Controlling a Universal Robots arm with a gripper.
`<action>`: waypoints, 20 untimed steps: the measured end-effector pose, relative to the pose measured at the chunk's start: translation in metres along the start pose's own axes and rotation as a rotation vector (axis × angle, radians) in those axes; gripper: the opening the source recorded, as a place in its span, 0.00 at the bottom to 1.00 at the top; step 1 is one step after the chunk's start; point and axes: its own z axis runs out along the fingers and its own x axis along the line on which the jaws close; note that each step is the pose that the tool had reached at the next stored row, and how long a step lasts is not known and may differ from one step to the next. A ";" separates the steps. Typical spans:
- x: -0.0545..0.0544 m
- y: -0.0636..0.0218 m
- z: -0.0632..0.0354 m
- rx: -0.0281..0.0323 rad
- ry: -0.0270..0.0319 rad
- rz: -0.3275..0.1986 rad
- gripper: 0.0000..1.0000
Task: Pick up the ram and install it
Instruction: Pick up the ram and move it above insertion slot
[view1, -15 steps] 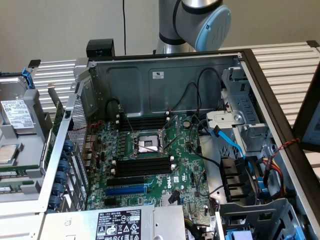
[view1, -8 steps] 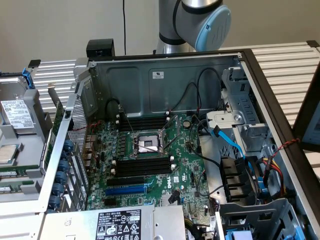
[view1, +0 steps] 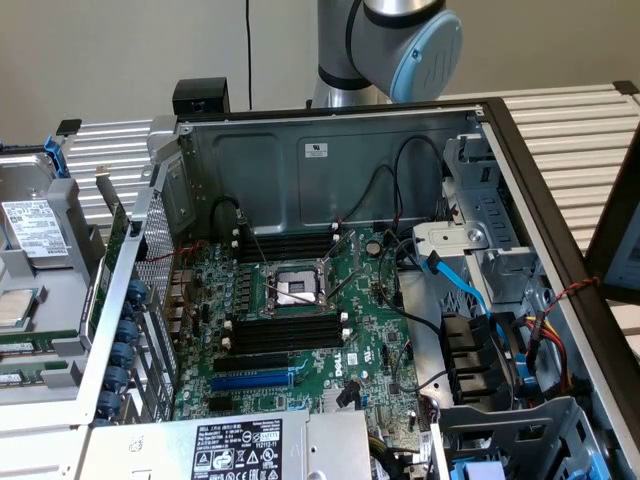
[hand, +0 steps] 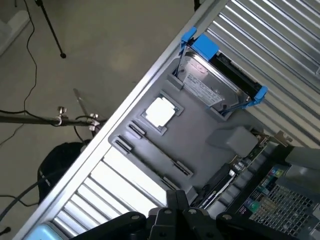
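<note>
Slatted aluminium table (view1: 570, 120) carries an open grey steel computer case (view1: 300, 150) lying on its side, with a green motherboard (view1: 365, 335) exposed inside. On the board, a square metal processor socket (view1: 293, 288) sits between two banks of long black memory slots (view1: 285, 332). A blue expansion slot (view1: 250, 381) lies just beside the nearer bank.

At the exterior view's left, just beside the case, stands a grey moulded plastic parts tray (view1: 45, 275). It holds a silver hard drive (view1: 32, 225) in a blue bracket and a square processor chip (view1: 12, 305).

The ram, a long narrow dark-green circuit-board stick (view1: 35, 343), lies in the tray just beside the chip, on the side away from the drive. It is well apart from the memory slots. A second green strip lies near it.

A silver robot arm with a pale blue joint cap (view1: 385, 40) rises behind the case's far wall.

In the wrist view the black gripper (hand: 177, 202) shows against the table slats at the tray's edge, apart from the tray's contents. Its fingers are clenched together; whether anything sits between them cannot be told
</note>
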 end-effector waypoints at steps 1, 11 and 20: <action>0.000 0.0000 0.0001 -0.0001 0.0008 -0.018 0.11; 0.000 0.0000 0.0005 -0.0013 0.0101 -0.200 0.11; 0.000 0.0000 0.0007 -0.0024 0.0185 -0.363 0.11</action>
